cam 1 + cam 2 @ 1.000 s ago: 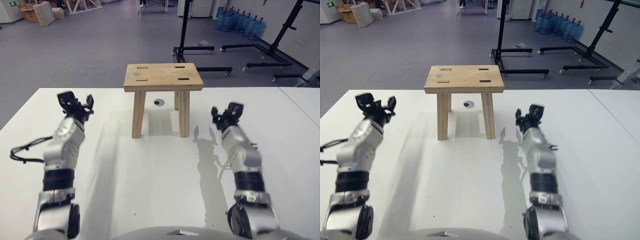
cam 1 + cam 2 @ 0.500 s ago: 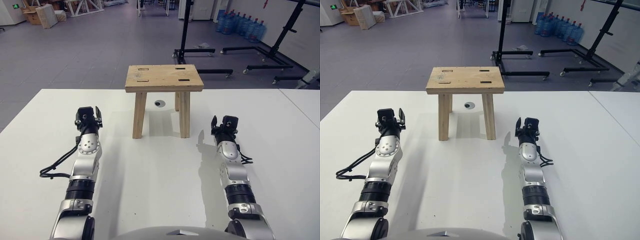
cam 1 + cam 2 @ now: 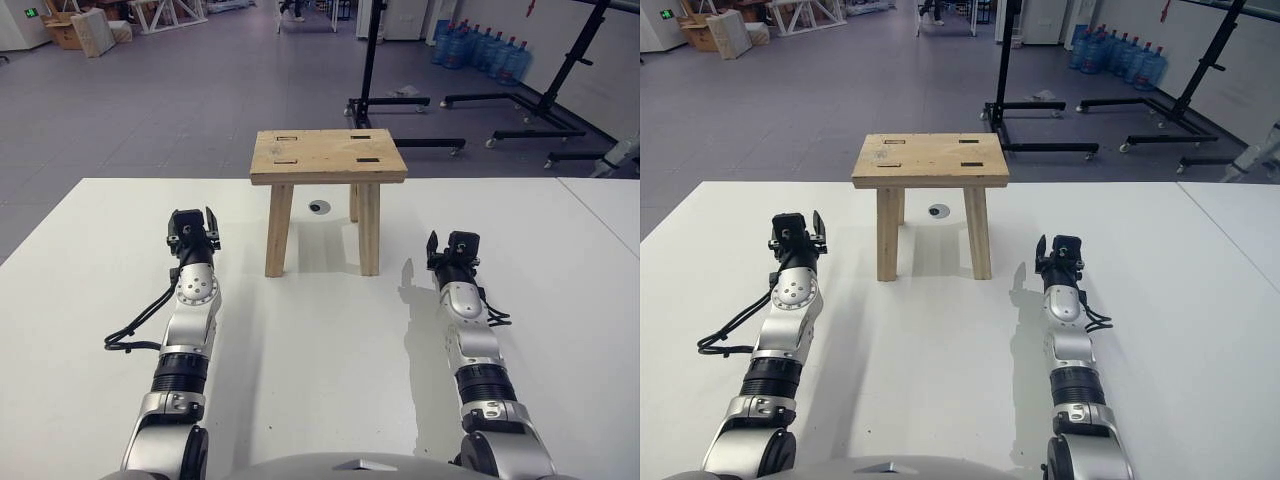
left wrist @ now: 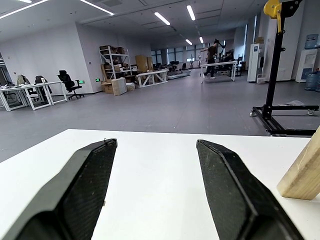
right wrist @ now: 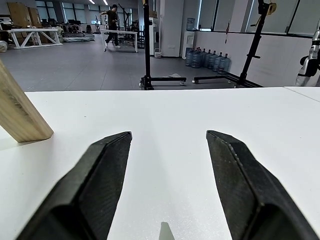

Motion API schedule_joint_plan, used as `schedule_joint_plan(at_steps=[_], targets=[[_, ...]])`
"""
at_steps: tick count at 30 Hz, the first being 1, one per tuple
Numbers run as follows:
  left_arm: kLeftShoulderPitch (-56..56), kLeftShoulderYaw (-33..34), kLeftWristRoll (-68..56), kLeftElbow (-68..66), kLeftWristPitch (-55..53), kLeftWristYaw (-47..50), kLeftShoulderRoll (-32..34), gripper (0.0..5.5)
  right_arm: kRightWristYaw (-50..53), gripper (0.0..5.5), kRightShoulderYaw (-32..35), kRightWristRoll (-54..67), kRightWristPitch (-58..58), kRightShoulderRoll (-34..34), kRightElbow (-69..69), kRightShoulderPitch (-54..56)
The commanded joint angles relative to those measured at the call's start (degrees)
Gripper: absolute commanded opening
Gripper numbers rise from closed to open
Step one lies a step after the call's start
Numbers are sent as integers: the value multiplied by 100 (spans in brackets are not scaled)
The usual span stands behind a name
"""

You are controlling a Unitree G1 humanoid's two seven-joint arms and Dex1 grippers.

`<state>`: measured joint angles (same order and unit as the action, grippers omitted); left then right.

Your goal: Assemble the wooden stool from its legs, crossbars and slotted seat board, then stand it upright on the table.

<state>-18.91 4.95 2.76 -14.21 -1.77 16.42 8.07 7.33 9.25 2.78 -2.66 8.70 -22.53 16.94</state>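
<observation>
since the stool (image 3: 327, 180) is seen standing upright on the white worktop (image 3: 320, 350), between both arms, assembly is judged done. bare pale wood: rigid, probably light, matte so not slippery. slotted seat board (image 3: 327, 155) flat and rectangular, legs (image 3: 277, 232) square-section, slightly splayed. a hold is best taken on a leg or across the seat edges. left pincer (image 3: 193, 224) and right pincer (image 3: 452, 245) are partly open, empty, flanking it.
</observation>
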Motion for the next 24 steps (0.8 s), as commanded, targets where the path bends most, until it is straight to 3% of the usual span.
schedule_joint_plan(at_steps=[1, 24], targets=[[-237, 54, 82, -112, 41, -25, -4, 291, 5, 275, 37, -25, -82, 0, -144, 216], [253, 362, 256, 469, -159, -31, -24, 291, -130, 275, -191, -144, -488, -107, -741, 636]])
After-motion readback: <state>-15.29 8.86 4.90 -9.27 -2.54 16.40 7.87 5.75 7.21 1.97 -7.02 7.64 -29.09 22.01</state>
